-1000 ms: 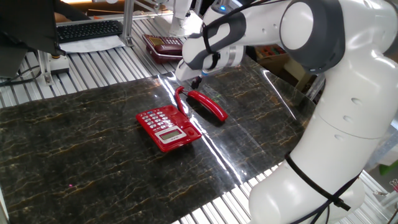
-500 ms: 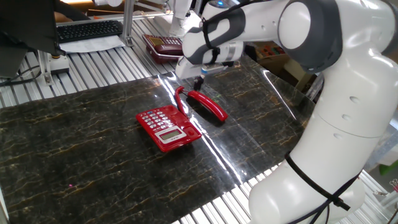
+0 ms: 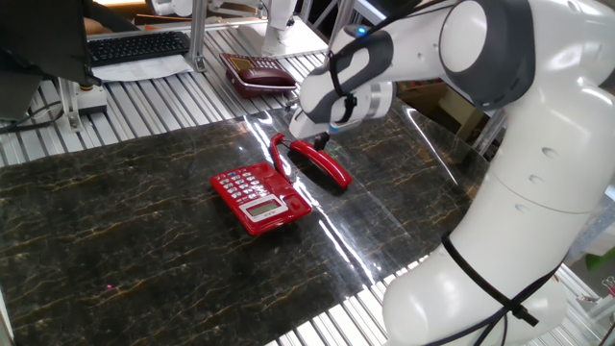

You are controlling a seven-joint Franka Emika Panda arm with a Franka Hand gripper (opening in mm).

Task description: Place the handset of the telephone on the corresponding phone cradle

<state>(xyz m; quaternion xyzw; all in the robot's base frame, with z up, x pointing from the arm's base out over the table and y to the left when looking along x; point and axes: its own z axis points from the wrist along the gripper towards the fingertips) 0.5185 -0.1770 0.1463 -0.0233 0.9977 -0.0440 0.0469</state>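
The bright red handset (image 3: 322, 164) lies flat on the dark marble mat, to the right of the bright red telephone (image 3: 259, 197), joined to it by a red cord (image 3: 280, 154). The telephone shows its white-grey keypad and small grey display. Its cradle strip (image 3: 294, 191) along the right side is empty. My gripper (image 3: 321, 140) hangs just above the far end of the handset, fingers pointing down. The arm's wrist hides most of the fingers, so their opening does not show. It holds nothing that I can see.
A dark maroon phone (image 3: 258, 73) sits at the back on the slatted metal table. A keyboard (image 3: 139, 45) lies at the back left. Light glares on the mat to the right of the handset. The robot's white body fills the right side.
The gripper has moved to the right and down, from behind the handset's far end to just above it. The handset and telephone have not moved.
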